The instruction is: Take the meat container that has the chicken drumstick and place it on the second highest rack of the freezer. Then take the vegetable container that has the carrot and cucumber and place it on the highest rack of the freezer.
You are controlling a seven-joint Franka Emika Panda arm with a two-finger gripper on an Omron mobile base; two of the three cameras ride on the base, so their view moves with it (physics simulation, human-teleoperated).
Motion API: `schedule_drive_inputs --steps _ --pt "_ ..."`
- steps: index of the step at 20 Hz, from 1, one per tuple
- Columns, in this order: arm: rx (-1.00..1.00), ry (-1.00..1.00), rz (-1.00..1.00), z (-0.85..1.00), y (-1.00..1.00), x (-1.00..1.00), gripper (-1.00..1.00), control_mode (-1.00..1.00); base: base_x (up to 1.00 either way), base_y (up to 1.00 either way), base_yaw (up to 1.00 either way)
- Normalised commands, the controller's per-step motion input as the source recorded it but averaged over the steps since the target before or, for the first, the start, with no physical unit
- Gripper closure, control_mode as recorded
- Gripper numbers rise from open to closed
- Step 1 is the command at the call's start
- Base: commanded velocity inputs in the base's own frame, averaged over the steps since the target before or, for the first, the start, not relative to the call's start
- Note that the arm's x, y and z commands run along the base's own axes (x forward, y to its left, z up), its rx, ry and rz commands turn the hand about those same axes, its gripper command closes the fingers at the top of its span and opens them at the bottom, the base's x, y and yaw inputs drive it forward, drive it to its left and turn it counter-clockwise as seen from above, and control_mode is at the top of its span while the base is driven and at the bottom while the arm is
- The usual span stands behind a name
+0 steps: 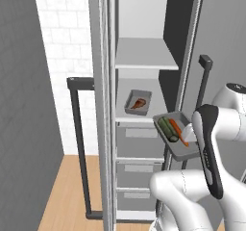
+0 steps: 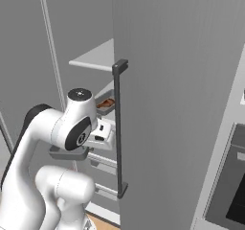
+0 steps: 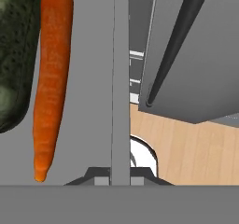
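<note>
Vegetable container (image 1: 178,137) with carrot (image 1: 177,129) and cucumber (image 1: 166,128), clamped by gripper (image 1: 188,134) on its rim, hanging well below the highest rack (image 1: 144,59), needing lifting

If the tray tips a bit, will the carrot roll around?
Probably. The carrot is round and smooth, lying loose beside the cucumber. It looks stiff, so it would likely slide or roll whole. The vegetable tray has raised walls, which should stop it.

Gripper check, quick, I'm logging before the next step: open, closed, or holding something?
Gripper: closed on the rim of the vegetable container, which carries the carrot and cucumber, held in front of the open freezer.
</note>
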Motion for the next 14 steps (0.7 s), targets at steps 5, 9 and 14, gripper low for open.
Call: schedule_drive_inputs --steps 5,9,14 --pt "0.0 0.0 0.0 0.0 0.0 0.0 1.0 1.0 0.0 0.0 0.0" --pt "0.0 0.0 0.0 0.0 0.0 0.0 1.0 1.0 0.0 0.0 0.0" --pt "-0.01 -0.01 0.0 0.06 0.02 0.0 1.0 -1.0 0.0 0.0 0.0"
